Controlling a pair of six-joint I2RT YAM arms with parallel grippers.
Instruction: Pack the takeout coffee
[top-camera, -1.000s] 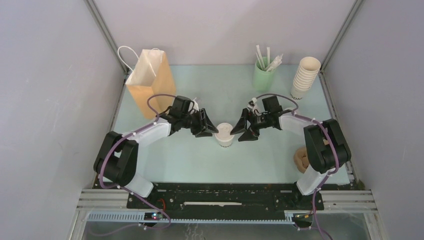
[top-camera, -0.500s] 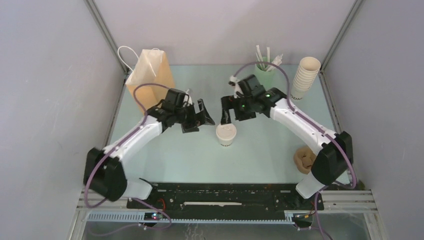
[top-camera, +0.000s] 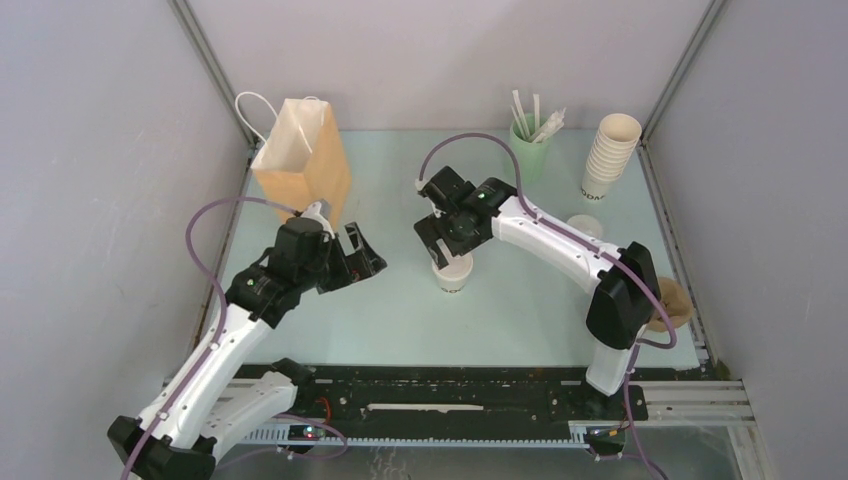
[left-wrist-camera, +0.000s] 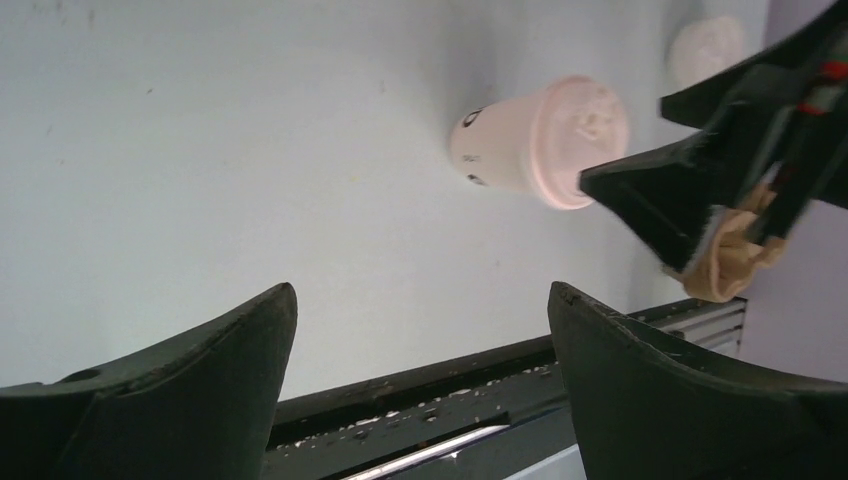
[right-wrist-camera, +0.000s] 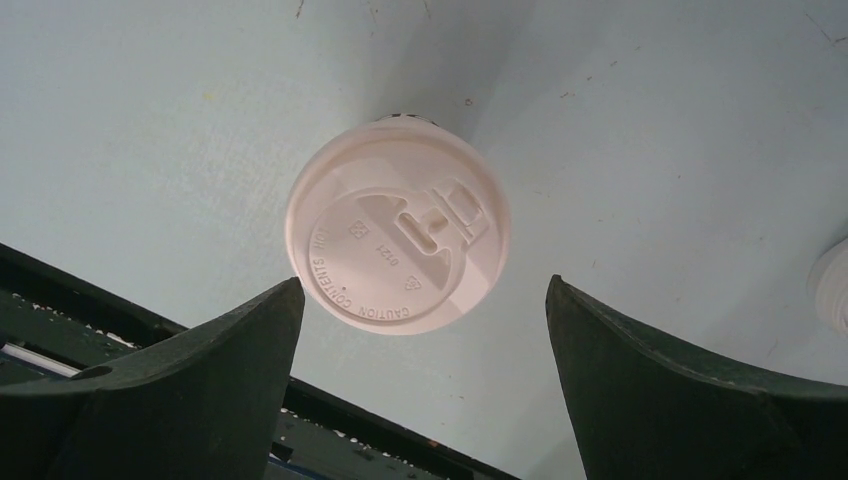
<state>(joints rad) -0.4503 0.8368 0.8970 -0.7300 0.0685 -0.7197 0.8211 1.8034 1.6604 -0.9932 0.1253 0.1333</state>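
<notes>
The brown paper bag (top-camera: 300, 165) stands upright at the far left of the table (top-camera: 400, 325), mouth upward, presumably so a cup can be lowered straight in; near its front the left gripper (top-camera: 362, 258) hangs with its jaws wide apart and nothing between them, well off to the side of the cup, which looks like leaving room for the other arm; the lidded coffee cup (top-camera: 453, 274) stands upright near the table's middle, not yet in the bag; the right gripper (top-camera: 446, 243) hovers directly above it, jaws spread wider than the lid and touching nothing, seemingly lined up to drop around the cup; farther right are a loose white lid (top-camera: 585, 226), a green cup of sticks (top-camera: 527, 152) and a stack of lidless cups (top-camera: 606, 158); only one lidded cup shows.
</notes>
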